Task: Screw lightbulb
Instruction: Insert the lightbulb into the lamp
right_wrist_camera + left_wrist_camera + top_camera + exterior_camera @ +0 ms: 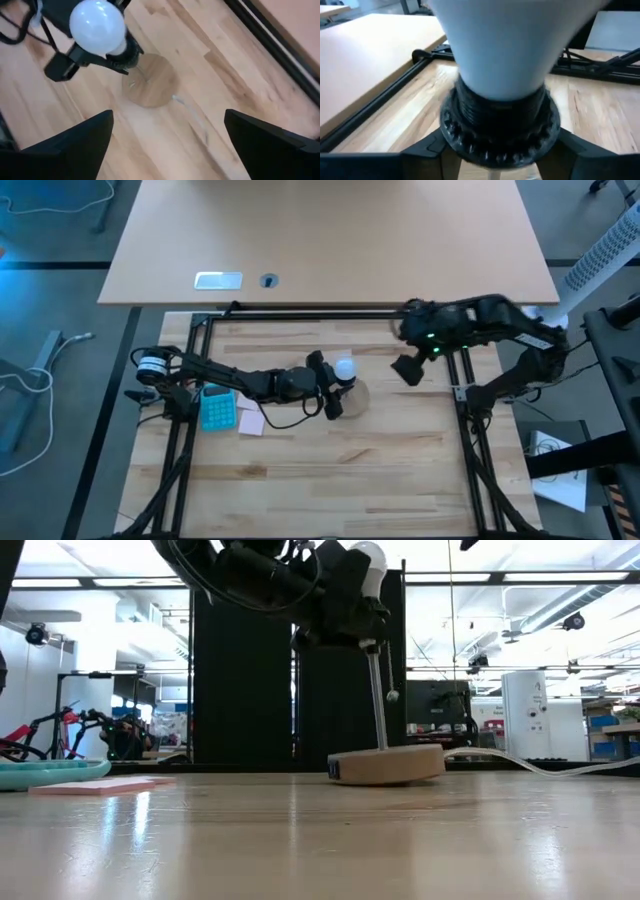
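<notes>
The white lightbulb point(345, 368) sits with its base in the black ribbed socket point(500, 125) on top of a thin stem point(378, 690). The stem rises from the round wooden disc point(385, 765), which rests flat on the table. My left gripper point(337, 388) reaches in from the table's left and is half open around the socket just under the bulb point(97, 27). My right gripper point(408, 368) hangs open and empty above the table, to the right of the lamp and farther back. My left gripper has the black socket's ribbed collar point(465, 142) between its two fingers, one on each side, just below the bulb's neck. The fingers point(92, 57) come roughly level from the table's left, across the stem. The lamp stands about upright, its wooden disc on the table.
A blue-green tray-like item point(218, 410) and pink sticky notes point(250, 422) lie left of the lamp under the left arm. A pale cord point(520, 765) runs from the disc toward the right. Black frame rails point(300, 315) border the wooden tabletop.
</notes>
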Tool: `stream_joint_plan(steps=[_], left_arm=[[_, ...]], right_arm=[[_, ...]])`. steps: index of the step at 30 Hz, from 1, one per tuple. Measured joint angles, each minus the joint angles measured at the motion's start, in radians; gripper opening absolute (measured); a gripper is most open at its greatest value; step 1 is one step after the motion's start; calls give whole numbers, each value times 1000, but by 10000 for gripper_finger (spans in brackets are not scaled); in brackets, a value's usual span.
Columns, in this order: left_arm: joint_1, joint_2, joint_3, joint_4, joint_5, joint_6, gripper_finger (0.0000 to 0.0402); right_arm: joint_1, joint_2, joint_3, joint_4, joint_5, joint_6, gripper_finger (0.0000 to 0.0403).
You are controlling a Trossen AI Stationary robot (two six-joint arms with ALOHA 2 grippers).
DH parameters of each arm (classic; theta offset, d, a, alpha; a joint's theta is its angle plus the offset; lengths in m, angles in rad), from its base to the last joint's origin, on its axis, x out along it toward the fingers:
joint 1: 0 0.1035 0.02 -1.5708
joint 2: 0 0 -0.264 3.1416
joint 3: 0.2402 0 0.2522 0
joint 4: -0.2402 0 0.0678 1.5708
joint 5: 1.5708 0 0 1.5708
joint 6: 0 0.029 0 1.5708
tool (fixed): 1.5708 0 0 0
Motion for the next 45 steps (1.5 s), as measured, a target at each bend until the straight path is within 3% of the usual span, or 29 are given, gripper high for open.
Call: stream_joint_plan(steps=[10, 18, 27, 37, 45], left_arm=[[7, 4, -2, 21, -2, 35, 261], [10, 81, -2, 178, 7, 27, 265], [35, 112, 0, 248, 10, 1, 265], [46, 113, 0, 261, 52, -29, 224], [46, 113, 0, 251, 57, -58, 169]], right_arm=[[0, 174, 93, 36, -8, -165, 397], [-16, 189, 106, 97, -33, -140, 397], [-42, 176, 106, 105, -34, -122, 396], [-48, 200, 103, 148, -34, -153, 396], [-50, 208, 103, 183, -34, -173, 396]])
